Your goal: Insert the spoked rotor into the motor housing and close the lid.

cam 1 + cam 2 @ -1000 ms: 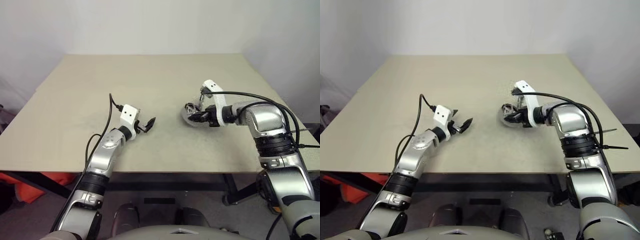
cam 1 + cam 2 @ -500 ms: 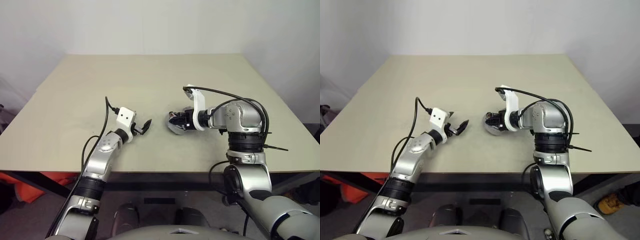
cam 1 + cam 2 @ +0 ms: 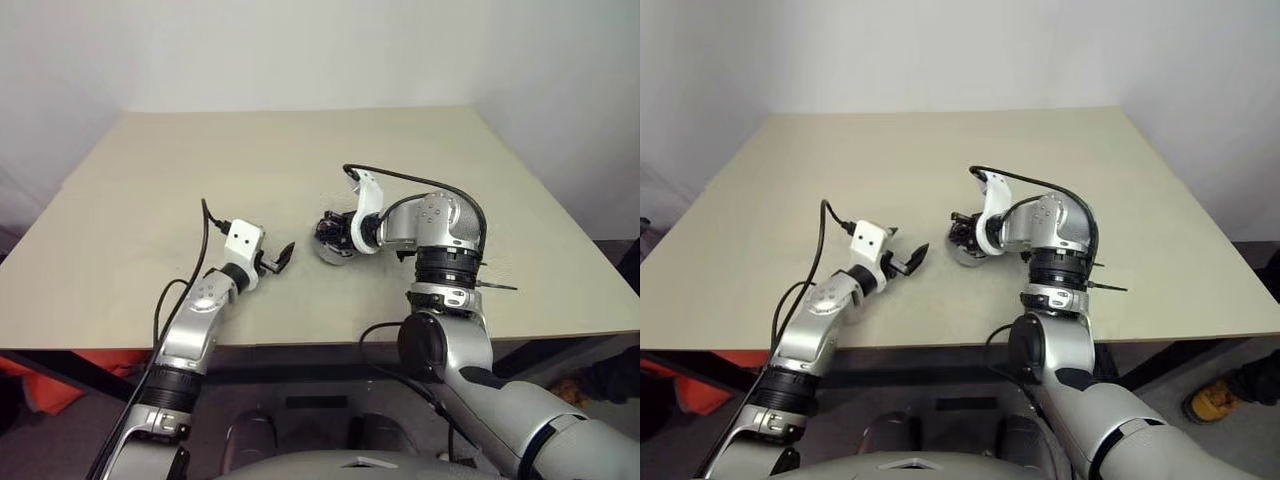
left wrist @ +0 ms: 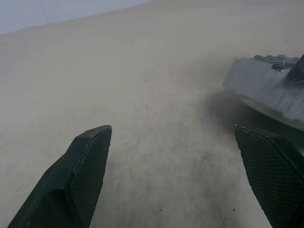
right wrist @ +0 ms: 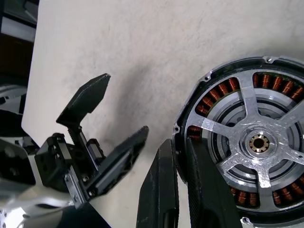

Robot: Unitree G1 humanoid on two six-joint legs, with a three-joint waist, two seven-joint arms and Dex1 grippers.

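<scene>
One part of the job looks done, because the round silver-grey motor housing (image 5: 247, 137) with copper windings, pinched at its rim by the right gripper (image 5: 183, 190) near the table's (image 3: 150, 200) middle, already carries a spoked piece, while the left gripper (image 4: 173, 156), fingers spread, waits beside it.

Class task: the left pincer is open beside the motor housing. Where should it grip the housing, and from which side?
Probably the outer rim wall of the motor housing, approached level from its free side facing the left pincer. The right pincer already pinches the rim there, and the spoked face offers no flat grip.
</scene>
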